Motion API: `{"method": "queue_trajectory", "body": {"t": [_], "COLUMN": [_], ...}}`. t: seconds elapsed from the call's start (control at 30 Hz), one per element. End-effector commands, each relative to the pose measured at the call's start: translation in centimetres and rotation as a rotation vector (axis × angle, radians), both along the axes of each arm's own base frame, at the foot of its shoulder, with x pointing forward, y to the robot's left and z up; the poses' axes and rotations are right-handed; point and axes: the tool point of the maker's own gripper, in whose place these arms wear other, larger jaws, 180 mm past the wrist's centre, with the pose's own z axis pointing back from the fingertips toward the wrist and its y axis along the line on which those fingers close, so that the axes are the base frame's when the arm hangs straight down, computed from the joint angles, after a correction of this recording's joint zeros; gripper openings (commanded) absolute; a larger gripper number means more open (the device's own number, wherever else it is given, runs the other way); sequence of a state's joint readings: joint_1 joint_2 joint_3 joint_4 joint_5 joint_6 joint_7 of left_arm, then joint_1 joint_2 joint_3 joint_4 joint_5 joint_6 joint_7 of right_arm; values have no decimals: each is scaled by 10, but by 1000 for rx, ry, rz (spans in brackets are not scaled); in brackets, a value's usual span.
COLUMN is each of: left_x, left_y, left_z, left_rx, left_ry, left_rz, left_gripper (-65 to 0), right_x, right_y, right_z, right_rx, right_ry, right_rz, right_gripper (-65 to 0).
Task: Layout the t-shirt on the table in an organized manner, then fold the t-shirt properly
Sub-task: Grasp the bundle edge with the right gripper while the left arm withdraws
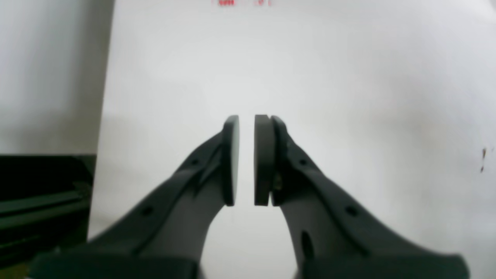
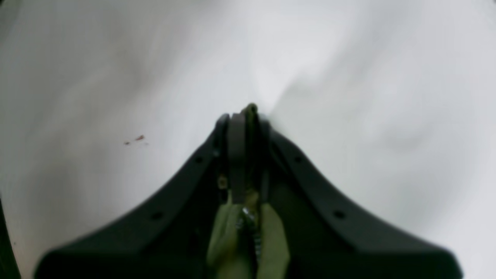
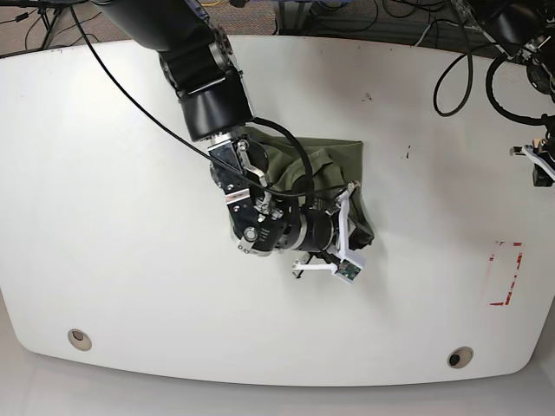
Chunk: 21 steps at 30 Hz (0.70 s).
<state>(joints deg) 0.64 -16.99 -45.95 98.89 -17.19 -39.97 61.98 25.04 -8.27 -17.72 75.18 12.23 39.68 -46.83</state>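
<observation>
where right end effector [image 2: 244, 116] pinches it, t-shirt [image 3: 334, 165] bunched - olive, crumpled.

The dark grey left gripper [image 1: 246, 159] hangs over the glossy white table [image 1: 348, 97], its flat pads nearly together, a narrow gap between.

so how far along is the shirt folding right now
Barely started. Nothing looks finished: the t-shirt is a bunched heap mid-table, not spread flat. In hand: the right gripper has its jaws shut on a pinch of green fabric. The left gripper holds nothing, jaws nearly together over bare tabletop. Still left: laying the shirt out flat and every fold.
</observation>
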Motion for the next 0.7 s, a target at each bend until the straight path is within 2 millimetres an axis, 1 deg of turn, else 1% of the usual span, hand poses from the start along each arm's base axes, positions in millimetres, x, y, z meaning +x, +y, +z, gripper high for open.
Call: {"method": "queue_trajectory", "body": {"t": [0.0, 0.03, 0.07, 0.1, 0.13, 0.23, 0.33, 0.37, 0.43, 0.5, 0.57, 0.6, 0.63, 0.67], "left_x": [7, 7, 7, 7, 7, 7, 7, 7, 7, 8, 8, 9, 10, 10], "left_y": [4, 4, 4, 3, 3, 3, 4, 4, 4, 3, 2, 1, -2, -3], "left_z": [18, 18, 18, 17, 17, 17, 17, 17, 17, 17, 17, 16, 15, 14], "left_rx": [31, 31, 31, 29, 29, 29, 28, 28, 28, 28, 28, 26, 26, 27], "left_ry": [-49, -49, -49, -49, -49, -49, -49, -49, -49, -48, -47, -45, -42, -40], "left_rz": [-13, -13, -13, -13, -13, -13, -12, -12, -12, -14, -16, -21, -29, -33], "left_gripper": [-599, -599, -599, -599, -599, -599, -599, -599, -599, -599, -599, -599, -599, -599], "right_x": [-2, -6, -8, -9, -5, 2, 5, 3, -2, -5, -14, -19, -31, -40], "right_y": [22, 28, 30, 33, 34, 33, 32, 32, 32, 23, 10, 8, 6, 7], "right_z": [27, 28, 29, 32, 36, 41, 47, 50, 55, 52, 38, 34, 27, 24], "right_rx": [61, 70, 75, 93, 124, 177, 211, 226, 246, 236, 198, 190, 177, 173], "right_ry": [-57, -54, -52, -50, -43, -23, -11, -11, -12, -8, 17, 24, 31, 27], "right_rz": [57, 78, 86, 83, 52, -17, -64, -69, -70, -76, -74, -70, -51, -33], "right_gripper": [-575, -530, -512, -463, -406, -287, -193, -176, -168, -179, -197, -205, -219, -230]}}
